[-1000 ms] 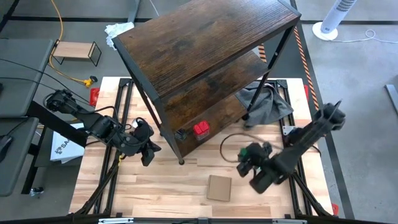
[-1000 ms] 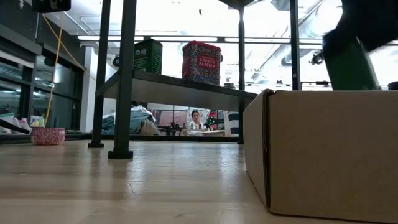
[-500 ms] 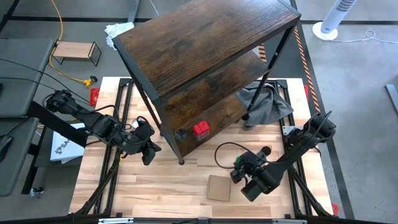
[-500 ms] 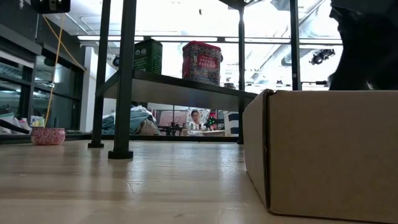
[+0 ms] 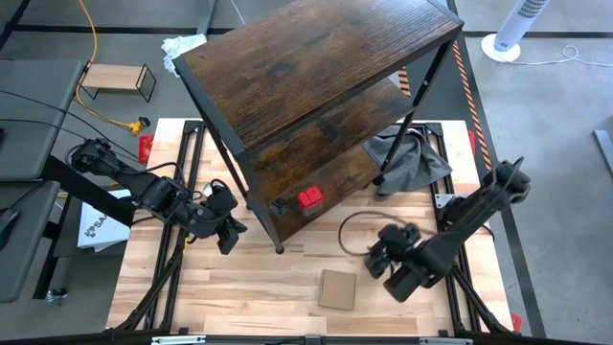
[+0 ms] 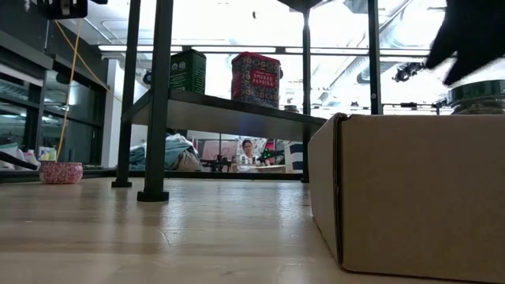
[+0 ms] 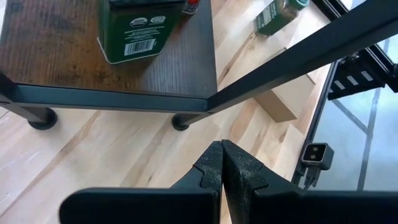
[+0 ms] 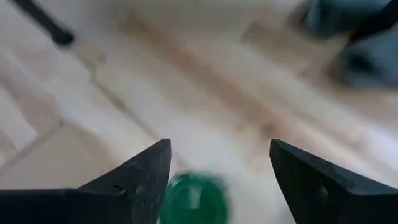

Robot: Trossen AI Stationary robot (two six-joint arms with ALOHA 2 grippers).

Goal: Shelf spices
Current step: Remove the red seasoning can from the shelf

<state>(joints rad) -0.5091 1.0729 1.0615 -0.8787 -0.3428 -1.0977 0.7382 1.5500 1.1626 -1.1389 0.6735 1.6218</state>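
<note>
The shelf point(image 5: 316, 77) stands across the far half of the table. On its lowest board sit a red boxy spice point(image 5: 309, 199) and a dark green one point(image 7: 140, 28). A green-lidded spice jar point(image 8: 193, 199) stands upright on the table behind the cardboard piece point(image 5: 337, 289); its top point(image 6: 477, 95) shows over the cardboard. My right gripper point(image 5: 381, 247) hangs open just above the jar, a finger on either side of the lid and apart from it. My left gripper point(image 5: 228, 235) hovers shut by the shelf's front left leg.
A grey cloth point(image 5: 407, 158) lies under the shelf's right end, and a cable loop point(image 5: 354, 225) lies near my right gripper. A small light-wood rack point(image 5: 117, 79) stands off the table at far left. A pink bowl point(image 6: 61, 172) sits at the left.
My right gripper carried the green-lidded jar down and toward the table's near edge, set it upright behind the cardboard piece and let go. It has since risen and drawn back a little. The jar stays standing on the table.
</note>
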